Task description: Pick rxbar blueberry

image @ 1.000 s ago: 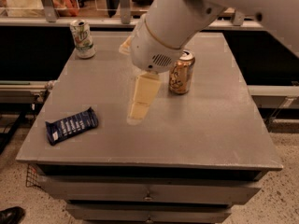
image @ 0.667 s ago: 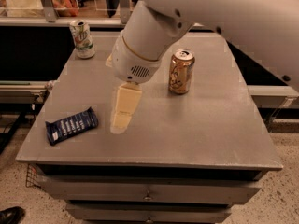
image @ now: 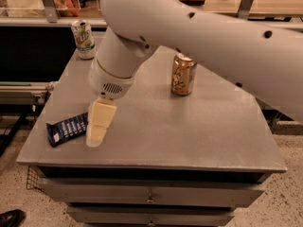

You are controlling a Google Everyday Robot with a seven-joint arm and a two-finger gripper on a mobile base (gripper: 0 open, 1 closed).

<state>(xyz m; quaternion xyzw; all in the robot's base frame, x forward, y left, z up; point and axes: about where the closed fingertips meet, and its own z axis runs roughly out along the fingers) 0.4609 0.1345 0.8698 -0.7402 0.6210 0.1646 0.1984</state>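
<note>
The rxbar blueberry [image: 67,128], a flat dark navy-blue bar with white lettering, lies on the grey table [image: 189,131] near its front left corner. My gripper [image: 97,135] points down from the white arm, right at the bar's right end and low over the table. It covers the bar's right tip. I cannot tell whether it touches the bar.
A gold-brown can [image: 182,74] stands upright in the middle of the table, behind and to the right of the gripper. A white-green can [image: 83,39] stands at the back left corner. The arm's large white link [image: 203,32] spans the upper view. Drawers sit below the table front.
The gripper has moved left and toward the front of the table, from near the gold-brown can to the right end of the bar. The bar and cans have not moved.
</note>
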